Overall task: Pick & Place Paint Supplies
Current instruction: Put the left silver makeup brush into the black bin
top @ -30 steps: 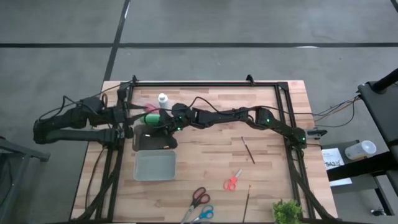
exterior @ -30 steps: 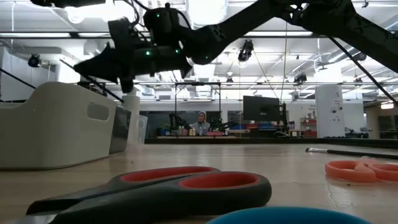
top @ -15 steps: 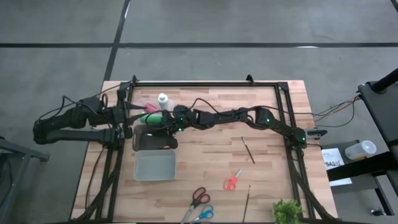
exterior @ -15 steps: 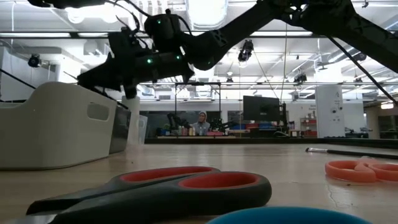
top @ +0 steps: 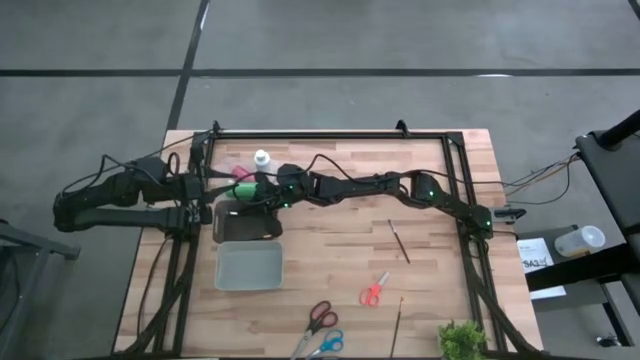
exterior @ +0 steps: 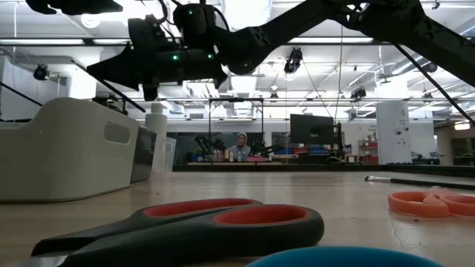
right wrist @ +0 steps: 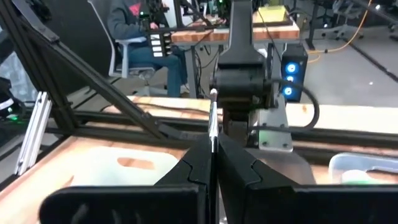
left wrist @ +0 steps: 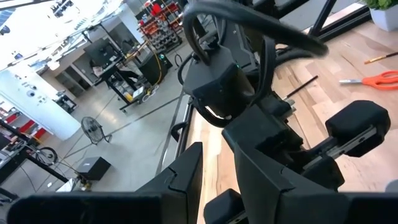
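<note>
Brush (right wrist: 213, 118): thin shaft clamped in the R gripper (right wrist: 212, 142), jaws together, above the dark bin (top: 248, 224). Over the last sec you dipped twd the bin and came back up, no release, so I'd say placement's still pending. L gripper (left wrist: 217, 186) faces it just beside, jaws apart, empty afaict. Green bottle (top: 245, 190) sits at the bin's far edge. Two more brushes (top: 399, 241) and scissors (top: 320, 316) lie on the wood table (top: 440, 200). Bkgd: open lab, person seated (exterior: 240, 146).
</note>
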`<action>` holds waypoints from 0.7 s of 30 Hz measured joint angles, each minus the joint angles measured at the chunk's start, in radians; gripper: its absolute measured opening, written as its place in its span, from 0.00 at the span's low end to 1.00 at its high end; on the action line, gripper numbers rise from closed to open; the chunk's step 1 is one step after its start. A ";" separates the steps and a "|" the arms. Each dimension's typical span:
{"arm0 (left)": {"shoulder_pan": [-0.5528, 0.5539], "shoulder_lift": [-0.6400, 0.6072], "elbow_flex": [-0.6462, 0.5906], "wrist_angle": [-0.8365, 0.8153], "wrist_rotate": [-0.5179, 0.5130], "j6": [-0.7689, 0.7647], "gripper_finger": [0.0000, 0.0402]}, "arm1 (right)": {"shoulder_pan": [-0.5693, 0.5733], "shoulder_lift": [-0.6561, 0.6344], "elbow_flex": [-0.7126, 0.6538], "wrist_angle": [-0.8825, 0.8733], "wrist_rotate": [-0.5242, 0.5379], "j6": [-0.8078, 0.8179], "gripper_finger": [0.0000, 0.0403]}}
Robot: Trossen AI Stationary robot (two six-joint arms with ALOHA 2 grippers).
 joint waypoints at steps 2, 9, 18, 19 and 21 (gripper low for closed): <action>0.000 0.000 0.000 -0.005 0.000 0.000 0.25 | 0.000 0.000 -0.005 -0.004 0.000 0.000 0.03; 0.000 0.000 0.000 -0.005 0.000 0.001 0.25 | 0.001 0.000 -0.005 -0.002 0.005 -0.022 0.03; 0.000 0.000 0.000 -0.005 0.000 0.003 0.25 | 0.001 0.000 -0.006 -0.003 0.071 0.008 0.03; 0.000 0.000 0.000 -0.005 0.000 0.003 0.25 | 0.001 0.000 -0.006 -0.003 0.089 0.022 0.03; 0.000 0.000 0.000 -0.005 0.000 0.003 0.25 | 0.001 0.000 -0.006 -0.003 0.099 0.038 0.03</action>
